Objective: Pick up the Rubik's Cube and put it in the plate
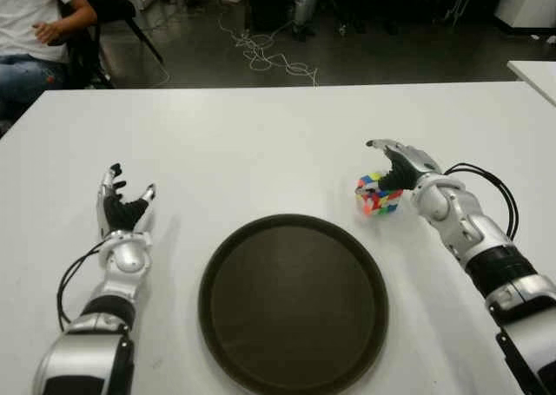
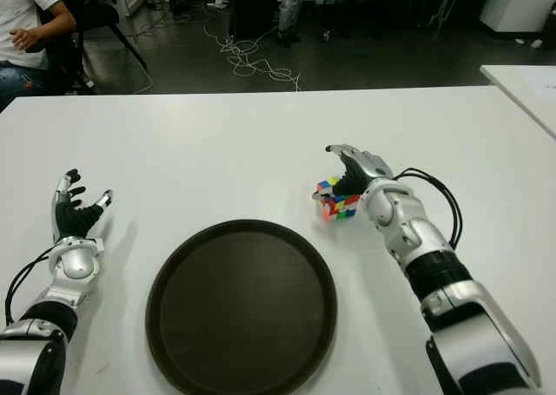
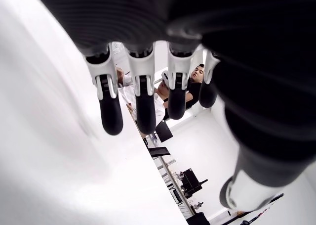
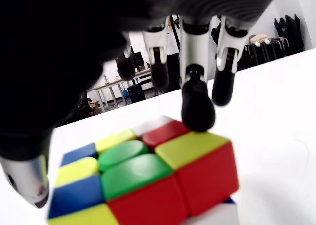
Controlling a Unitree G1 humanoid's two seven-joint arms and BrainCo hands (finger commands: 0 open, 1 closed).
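The Rubik's Cube [image 1: 379, 195] stands on the white table [image 1: 261, 143], just off the far right rim of the dark round plate [image 1: 295, 308]. My right hand [image 1: 395, 165] reaches over the cube from its right side. In the right wrist view its fingers [image 4: 197, 106] are spread above the cube [image 4: 148, 180]; one fingertip touches the cube's top edge and the thumb stands apart on the other side. The hand is open, not closed on the cube. My left hand [image 1: 122, 200] shows open to the left of the plate, holding nothing, fingers [image 3: 143, 111] straight.
A person [image 1: 35, 30] sits beyond the table's far left corner. Cables [image 1: 269, 56] lie on the floor behind the table. The corner of a second white table [image 1: 534, 69] shows at the right edge.
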